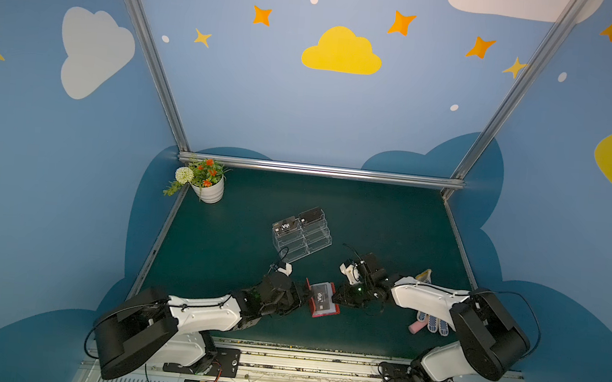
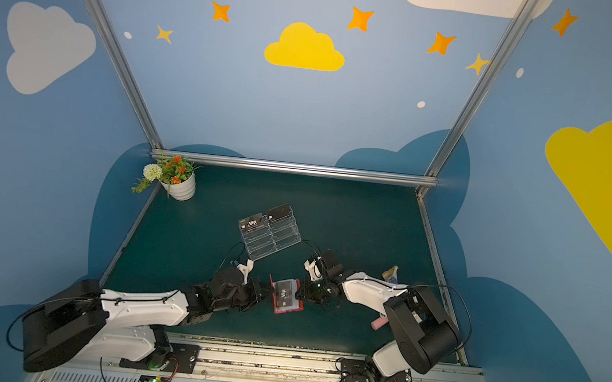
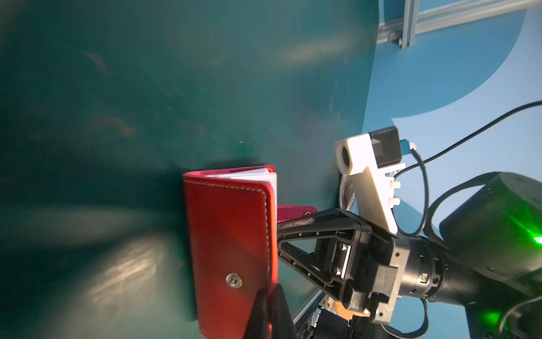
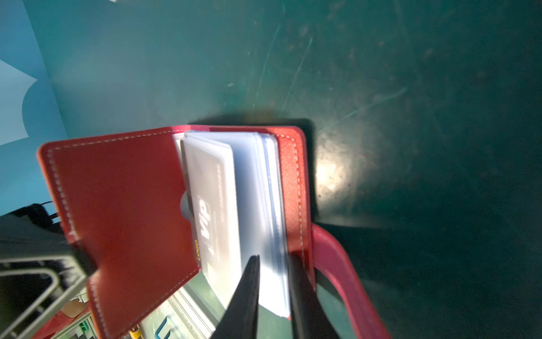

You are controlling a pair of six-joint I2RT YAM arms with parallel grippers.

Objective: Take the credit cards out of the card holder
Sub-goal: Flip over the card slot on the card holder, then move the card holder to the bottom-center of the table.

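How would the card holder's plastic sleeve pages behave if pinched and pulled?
Probably floppy: the sleeve pages fan apart and curve. Likely slippery, given their glossy sheen. Bound into the card holder, they would probably drag it along.

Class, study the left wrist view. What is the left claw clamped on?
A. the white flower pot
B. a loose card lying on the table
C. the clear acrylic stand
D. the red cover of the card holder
D: in the left wrist view the left claw is shut on the edge of the red cover of the card holder, which rests open on the table.
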